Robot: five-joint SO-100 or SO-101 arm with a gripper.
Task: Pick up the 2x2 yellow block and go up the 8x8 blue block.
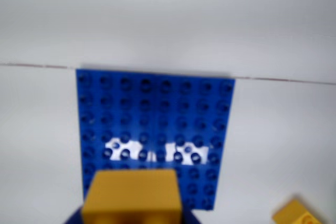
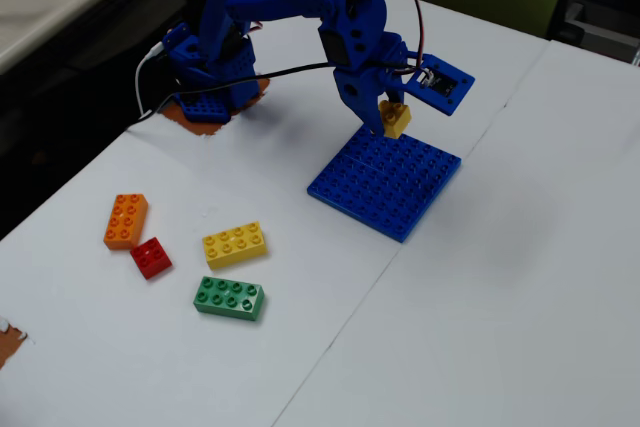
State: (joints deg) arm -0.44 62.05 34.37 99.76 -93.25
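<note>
White table (image 2: 500, 277) carries the 8x8 blue block (image 2: 385, 182), flat, nothing seated on it. Gripper (image 2: 392, 119) jaws clamped on the 2x2 yellow block (image 2: 396, 118), held just above the plate's far edge. Spare bricks lie well left.

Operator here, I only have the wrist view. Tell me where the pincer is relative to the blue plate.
Observer: In the fixed view the pincer is shut on the 2x2 yellow block and hangs above the far edge of the 8x8 blue block, not touching it.
Operator: List the other bricks on the table.
Observer: Four lie well to the left of the plate in the fixed view: an orange brick, a red brick, a longer yellow brick and a green brick.
Operator: Report anything on the plate.
Observer: Its studs are bare, and it sits flat with one edge along the seam between the two white tabletops.
</note>
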